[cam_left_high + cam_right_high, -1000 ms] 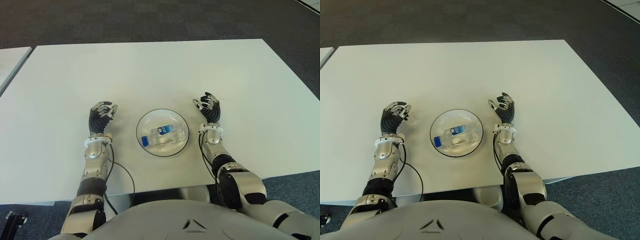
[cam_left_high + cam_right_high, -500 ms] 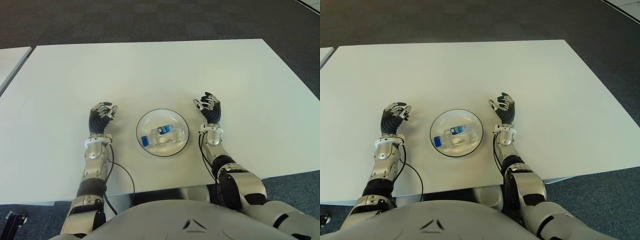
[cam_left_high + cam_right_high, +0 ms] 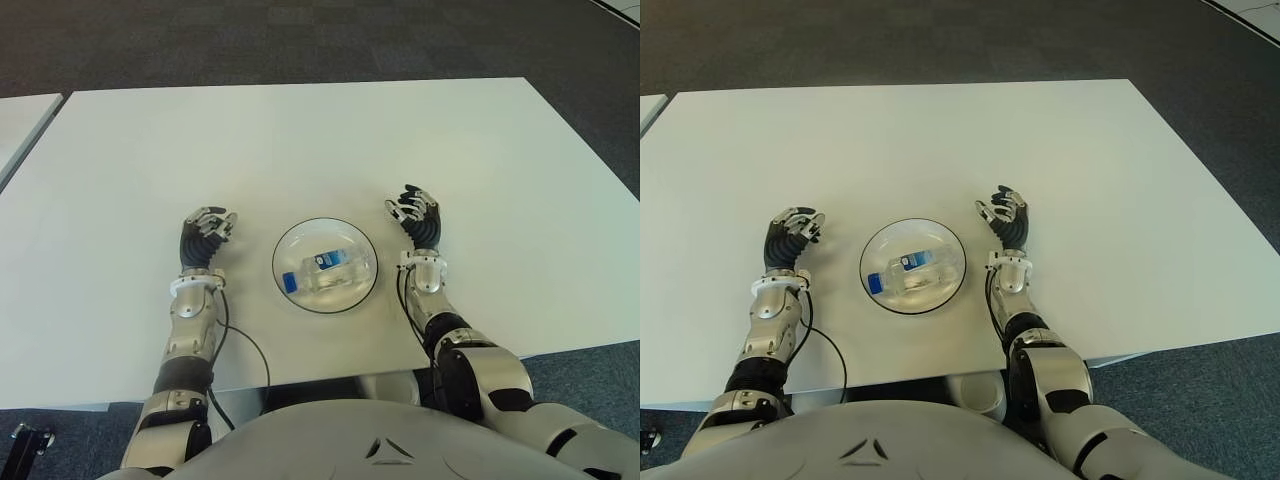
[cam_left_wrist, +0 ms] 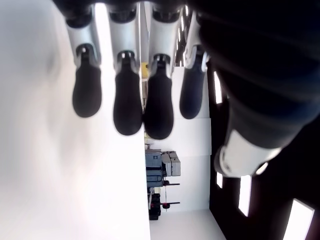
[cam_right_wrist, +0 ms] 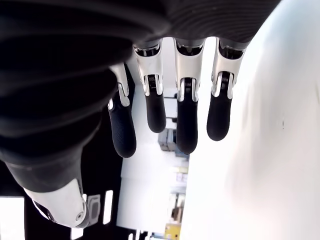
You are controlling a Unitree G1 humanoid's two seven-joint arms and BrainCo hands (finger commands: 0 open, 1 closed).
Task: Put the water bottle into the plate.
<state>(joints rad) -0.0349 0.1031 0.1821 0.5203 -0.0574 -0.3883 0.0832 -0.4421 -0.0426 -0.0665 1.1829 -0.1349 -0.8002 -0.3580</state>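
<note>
Nearest the robot, the two forearms are seen reaching out over the near edge of the table [image 3: 480, 150], with a dark cable looped beside the left one. The plate [image 3: 289, 244], a clear round dish with a dark rim, is set on the white tabletop between the two hands, near the front edge. The bottle [image 3: 327, 271] is found inside the plate, laid on its side, with its blue cap turned toward the left hand and a blue-and-white label around its middle; it is touched by neither hand.

The left hand [image 3: 205, 234] is seen just to the left of the plate, apart from it. Its fingers [image 4: 127, 102] are shown in the wrist view loosely extended side by side, and nothing is held in them. The right hand [image 3: 419, 222] is seen just to the right of the plate, also apart from it, palm turned inward toward the dish. Its fingers [image 5: 184, 120] are relaxed and slightly bent, and nothing is gripped.

Beyond the hands, the bare tabletop is seen stretching to its far edge, and dark carpet [image 3: 300, 40] is visible past that
</note>
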